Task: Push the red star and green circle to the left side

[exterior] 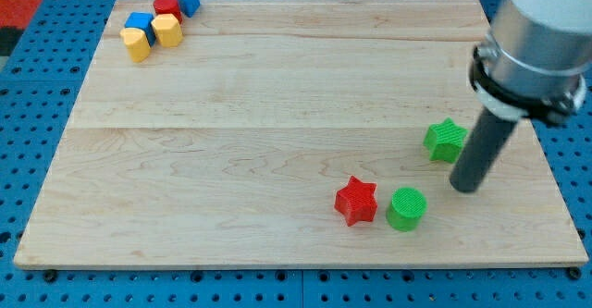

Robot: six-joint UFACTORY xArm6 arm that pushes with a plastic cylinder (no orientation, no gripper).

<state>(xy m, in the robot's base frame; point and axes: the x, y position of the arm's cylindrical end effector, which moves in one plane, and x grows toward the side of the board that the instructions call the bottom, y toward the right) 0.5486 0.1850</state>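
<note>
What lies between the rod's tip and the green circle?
Nothing: in the camera view only bare board separates my tip from the green circle. The green star sits above that stretch, the red star beyond the circle.

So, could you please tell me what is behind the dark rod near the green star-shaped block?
The green star-shaped block sits just left of the dark rod; my tip rests on the wooden board. The rod hides the star's right edge and some board.
</note>
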